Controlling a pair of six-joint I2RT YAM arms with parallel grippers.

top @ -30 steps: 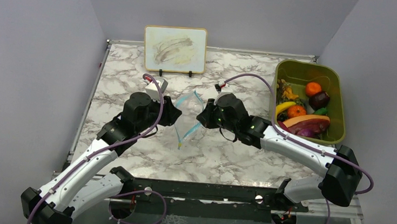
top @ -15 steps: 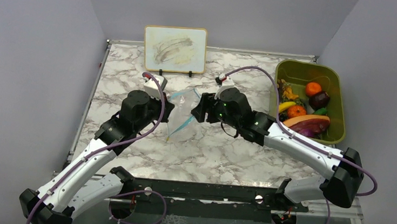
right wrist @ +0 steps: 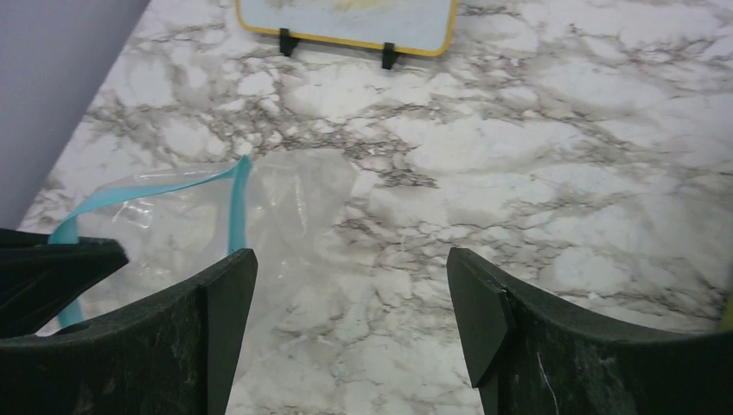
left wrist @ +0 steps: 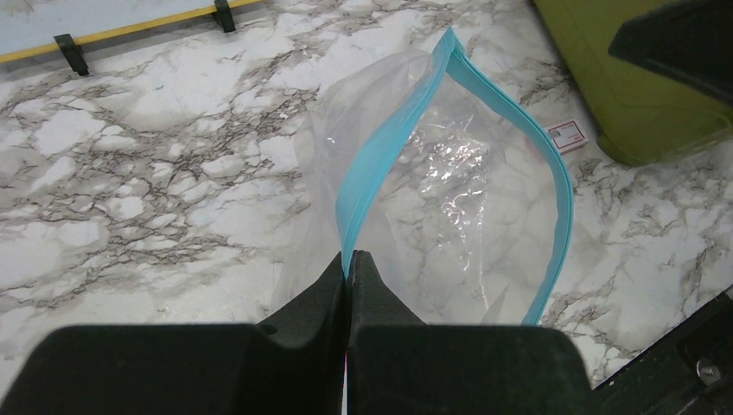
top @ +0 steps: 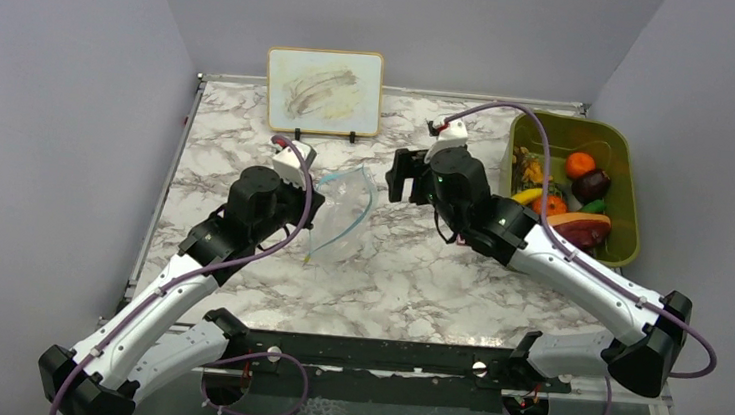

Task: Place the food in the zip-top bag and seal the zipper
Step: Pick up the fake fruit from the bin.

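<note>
The clear crinkly plastic bag (left wrist: 449, 181) is glinting glossily; its light-blue strip (left wrist: 380, 160) is looking smooth and matt. The grey-veined marbled tabletop (left wrist: 130, 173) is showing a soft sheen, the olive-green plastic bin (left wrist: 640, 95) looking smooth.

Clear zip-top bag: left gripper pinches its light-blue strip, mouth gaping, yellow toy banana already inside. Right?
No: the clear crinkly zip-top bag is empty, as the left wrist view shows; the yellow toy banana lies in the olive-green plastic bin in the top view. The left gripper does pinch the light-blue zipper strip, mouth gaping.
</note>
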